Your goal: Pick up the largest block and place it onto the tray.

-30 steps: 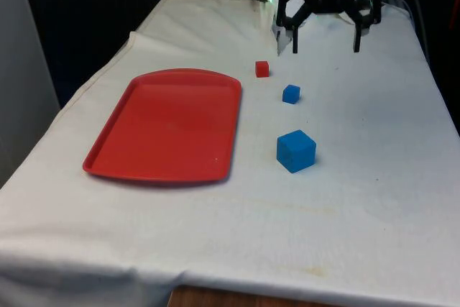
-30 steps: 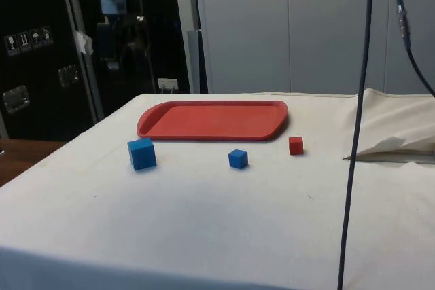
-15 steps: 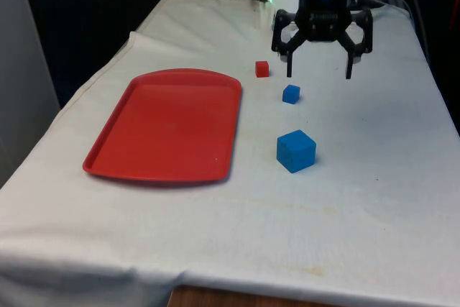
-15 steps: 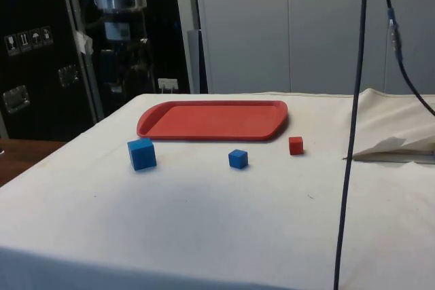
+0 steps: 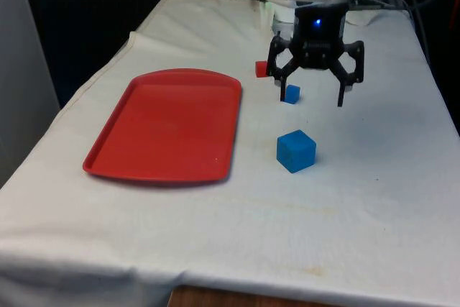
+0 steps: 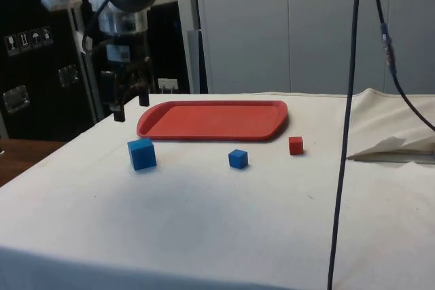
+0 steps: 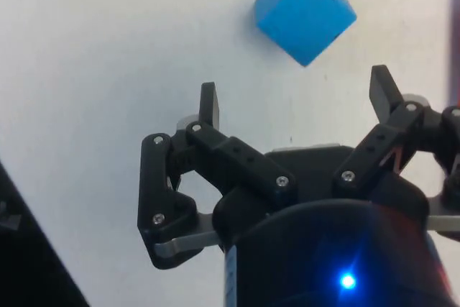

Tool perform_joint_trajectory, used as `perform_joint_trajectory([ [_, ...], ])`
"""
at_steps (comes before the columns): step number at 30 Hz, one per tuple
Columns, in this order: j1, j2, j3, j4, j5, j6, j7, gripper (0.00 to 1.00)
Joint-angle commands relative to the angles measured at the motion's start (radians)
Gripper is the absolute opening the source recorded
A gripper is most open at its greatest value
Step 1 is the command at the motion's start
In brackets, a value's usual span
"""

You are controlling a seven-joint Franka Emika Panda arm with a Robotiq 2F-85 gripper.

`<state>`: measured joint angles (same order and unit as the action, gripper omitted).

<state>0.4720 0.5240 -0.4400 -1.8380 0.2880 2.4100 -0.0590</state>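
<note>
Since a moment ago my black pincer (image 5: 311,95) has come down above the bench (image 5: 374,199), fingers spread, hanging behind the large blue cube (image 5: 296,151). Side view: that cube (image 6: 141,153) sits before the red tray (image 6: 212,120). Wrist view: cube (image 7: 305,11) beyond spread fingertips (image 7: 208,103).

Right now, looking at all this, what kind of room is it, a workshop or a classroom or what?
Most likely a robotics lab set up for practice. A robot arm's open gripper hangs over a cloth-covered table holding just a red tray and three toy-like blocks, the large blue block nearest it. Cables and dark cabinets stand behind.
</note>
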Motion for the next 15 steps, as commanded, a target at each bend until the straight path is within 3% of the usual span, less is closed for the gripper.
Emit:
perform_joint_trajectory([
  [1, -0.004, 0.015, 0.005, 0.002, 0.014, 0.023, 0.007, 1.0],
  [4, -0.005, 0.034, 0.006, 0.004, 0.017, 0.044, 0.021, 1.0],
  [5, 0.0, 0.026, 0.0, 0.002, 0.004, 0.03, 0.021, 1.0],
  [6, -0.006, 0.04, 0.006, 0.004, 0.018, 0.05, 0.027, 1.0],
  [12, -0.008, 0.082, 0.008, 0.007, 0.022, 0.095, 0.067, 1.0],
  [13, -0.001, 0.076, 0.0, 0.004, 0.007, 0.085, 0.069, 1.0],
  [14, -0.008, 0.092, 0.008, 0.009, 0.022, 0.105, 0.078, 1.0],
  [15, -0.007, 0.098, 0.008, 0.009, 0.023, 0.111, 0.085, 1.0],
])
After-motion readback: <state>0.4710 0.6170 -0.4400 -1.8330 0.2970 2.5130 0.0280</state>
